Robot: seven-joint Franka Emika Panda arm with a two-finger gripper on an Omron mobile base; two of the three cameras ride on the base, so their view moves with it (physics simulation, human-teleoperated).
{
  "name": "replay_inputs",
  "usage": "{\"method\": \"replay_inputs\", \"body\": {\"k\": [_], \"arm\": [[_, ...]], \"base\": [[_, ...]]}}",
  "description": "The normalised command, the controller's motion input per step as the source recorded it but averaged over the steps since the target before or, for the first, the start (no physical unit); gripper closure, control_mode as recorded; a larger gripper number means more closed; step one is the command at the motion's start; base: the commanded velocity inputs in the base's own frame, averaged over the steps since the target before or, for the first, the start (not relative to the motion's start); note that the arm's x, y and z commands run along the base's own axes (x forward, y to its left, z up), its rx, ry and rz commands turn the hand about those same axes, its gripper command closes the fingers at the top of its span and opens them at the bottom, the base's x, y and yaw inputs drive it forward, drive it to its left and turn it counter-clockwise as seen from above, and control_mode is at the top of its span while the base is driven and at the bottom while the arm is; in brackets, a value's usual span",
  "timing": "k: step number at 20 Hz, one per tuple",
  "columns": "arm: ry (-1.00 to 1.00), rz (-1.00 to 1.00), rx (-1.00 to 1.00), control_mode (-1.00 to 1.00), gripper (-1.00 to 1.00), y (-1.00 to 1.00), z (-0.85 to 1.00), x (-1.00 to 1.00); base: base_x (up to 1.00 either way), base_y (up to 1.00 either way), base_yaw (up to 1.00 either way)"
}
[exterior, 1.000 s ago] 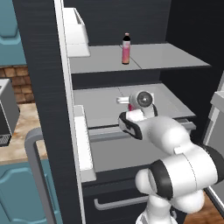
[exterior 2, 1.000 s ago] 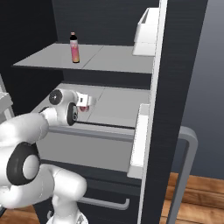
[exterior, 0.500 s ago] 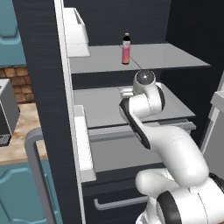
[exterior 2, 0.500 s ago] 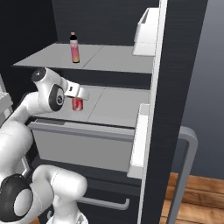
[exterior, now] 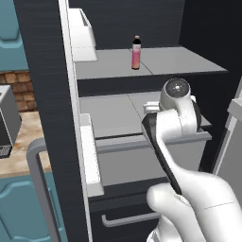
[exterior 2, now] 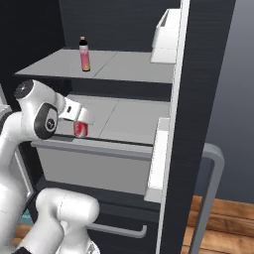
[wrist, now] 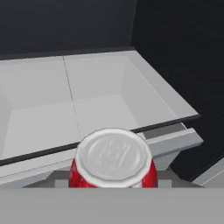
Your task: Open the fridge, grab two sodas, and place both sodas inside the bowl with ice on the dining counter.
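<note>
Now, fridge (exterior: 47, 94): black, door swung open, its edge running down the left of the left base view and the right of the right base view; pale door bins hang on its inner side.
Can (exterior 2: 80, 129): short, red, pale top; in the right base view it sits between the end effector's fingers, at the front lip of the middle shelf.
End effector (exterior 2: 81, 128): closed on the can, jaws at a middling width, the can filling the gap.
Hand view: looks down on the can's (wrist: 113, 162) round pale top, red sides just showing beneath; beyond it lies a grey shelf tray with raised walls and a dark seam down its floor.
Left base view: the arm's white wrist and dark joint cover the can and the fingers, so the grip cannot be judged from this side.
Bottle (exterior: 136, 52): slim, pink-red, dark cap; upright on the upper shelf (exterior: 156, 61), well apart from the can, toward the far side.
Right base view, bottle (exterior 2: 85, 54): same spot, at the left of the upper shelf.
Drawer handle (exterior: 125, 220): grey horizontal bar low on the black front.
Door handle (exterior 2: 208, 193): long grey bar at the near right.
Room: teal cabinets (exterior: 16, 28), a brick wall strip and a beige worktop (exterior: 21, 137) at the left; wood floor (exterior 2: 218, 223) at the lower right.
Writing: can top bears a faint embossed mark, too blurred to read; no label legible on the bottle.
</note>
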Motion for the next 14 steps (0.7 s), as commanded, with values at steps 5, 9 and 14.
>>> {"method": "replay_inputs", "body": {"k": [5,9,14], "arm": [[0.04,0.00,0.00,-1.00,1.00,-0.19,0.03,-1.00],[0.02,0.00,0.00,-1.00,1.00,-0.15,-0.04,-1.00],[-0.01,-0.01,0.00,-1.00,1.00,-0.01,0.04,-0.82]], "base": [[0.00,0.00,0.00],[0.00,0.00,0.00],[0.00,0.00,0.00]]}}
